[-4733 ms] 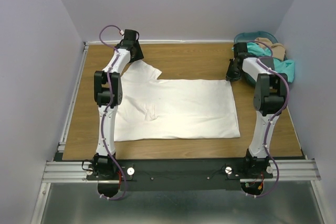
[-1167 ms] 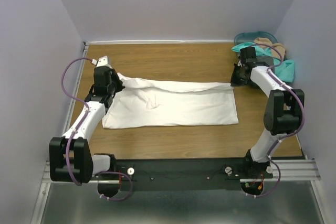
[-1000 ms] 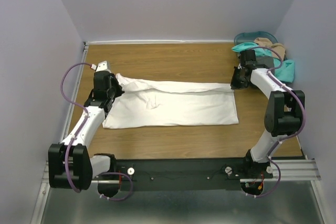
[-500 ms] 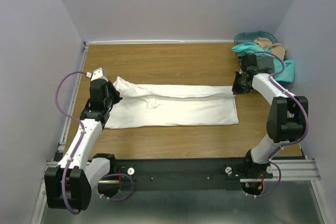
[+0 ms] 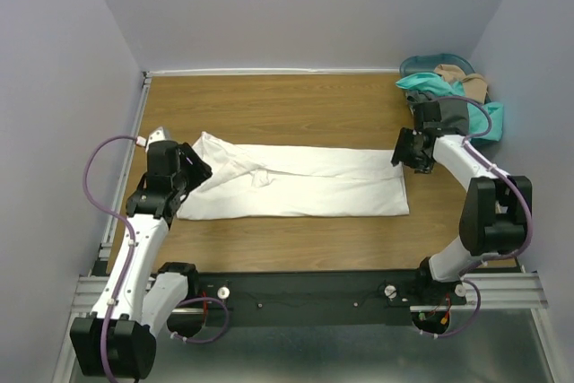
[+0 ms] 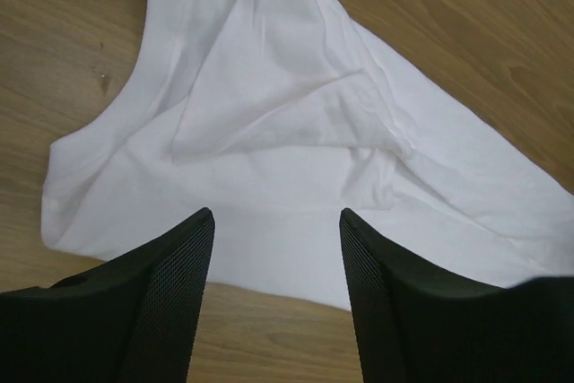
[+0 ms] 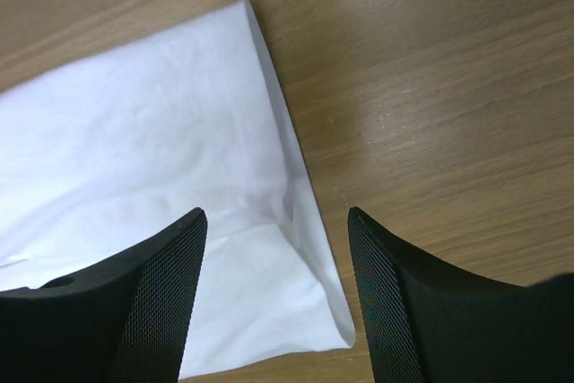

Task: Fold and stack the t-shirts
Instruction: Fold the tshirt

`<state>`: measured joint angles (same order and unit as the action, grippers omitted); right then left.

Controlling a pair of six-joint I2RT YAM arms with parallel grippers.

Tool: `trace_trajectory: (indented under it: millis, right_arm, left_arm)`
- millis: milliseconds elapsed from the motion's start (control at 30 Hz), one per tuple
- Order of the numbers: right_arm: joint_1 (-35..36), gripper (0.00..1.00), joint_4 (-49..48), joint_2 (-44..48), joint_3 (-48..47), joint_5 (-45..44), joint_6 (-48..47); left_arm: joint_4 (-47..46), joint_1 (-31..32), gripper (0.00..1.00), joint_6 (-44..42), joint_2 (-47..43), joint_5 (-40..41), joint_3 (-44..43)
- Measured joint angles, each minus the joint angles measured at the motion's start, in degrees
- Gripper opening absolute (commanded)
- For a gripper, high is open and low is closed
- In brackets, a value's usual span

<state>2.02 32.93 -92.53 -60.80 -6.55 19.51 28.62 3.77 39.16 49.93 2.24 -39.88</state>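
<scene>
Desk (image 5: 296, 100) of brown wood is now carrying the large white fabric t-shirt (image 5: 305, 190) as a long doubled band across its middle, no longer spread flat. Left gripper (image 6: 273, 221) and right gripper (image 7: 273, 217) are hanging wide and empty over its ends, having let go; crosswise folds are likely coming next.

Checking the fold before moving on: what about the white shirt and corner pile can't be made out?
Top view: the right arm partly covers the teal and tan fabric heap in the round teal plastic basket; shirt count unclear.
All views: the top layer of the large white t-shirt hides what lies beneath.
Wrist views: frame edges cut the shirt off; black pincer fingers hide part of its edge.
</scene>
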Motion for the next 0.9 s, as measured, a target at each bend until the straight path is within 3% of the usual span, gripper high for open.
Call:
trace_trajectory:
  millis: [233,567,900]
  right_arm:
    - [0.0,0.71,-0.31,1.95,-2.86,2.89,-1.44]
    - [0.96,0.71,-3.72,-5.9,-8.22,12.68,-2.49]
    - [1.42,0.71,-5.51,-7.1,-6.08,15.5,-2.4]
  left_arm:
    - [-0.68,0.0,0.71,-1.66,1.81,-0.15,-4.94]
    - [-11.8,1.68,0.71,-11.8,27.61,-7.28,-10.01]
    - [-17.2,6.58,0.7,-18.38,39.5,-8.31,-15.47]
